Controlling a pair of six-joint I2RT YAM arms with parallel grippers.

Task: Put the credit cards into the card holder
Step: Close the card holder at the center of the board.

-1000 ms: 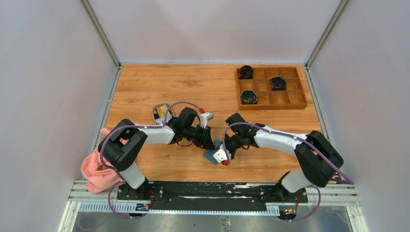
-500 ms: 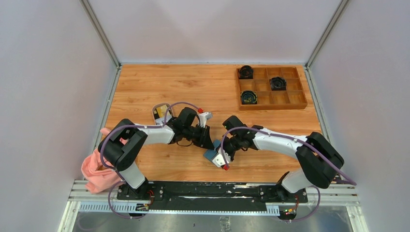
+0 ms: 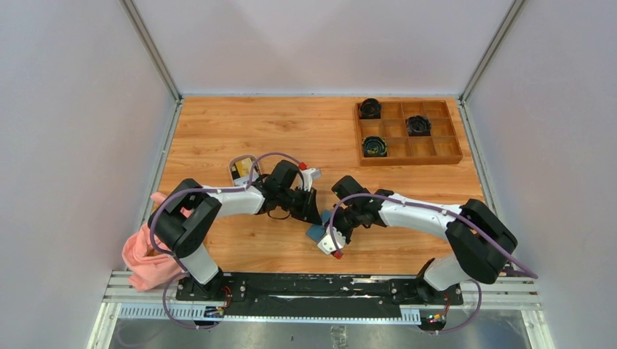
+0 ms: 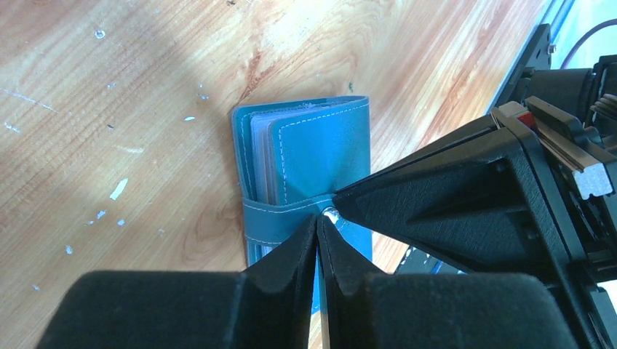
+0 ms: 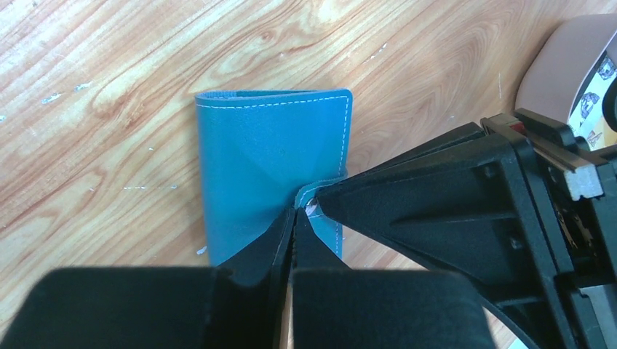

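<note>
Grip: left gripper [image 4: 318,225] and right gripper [image 5: 293,218] both clenched on strap [image 4: 280,213] of card holder [image 5: 262,153] | purpose: likely unfastening it.

We see the card holder [image 5: 269,153] lying closed on the wooden bench [image 5: 109,87], white-stitched edge farthest from us and its strap tab curling up at the right side. Our right fingers [image 5: 273,243] are pressed together with no gap, their tips at that tab, and the left arm's black fingers [image 5: 415,193] point in from the right to the same spot. At the top right corner a rounded dish [image 5: 556,65] carries a credit card [image 5: 600,83] with a dark print.
</note>
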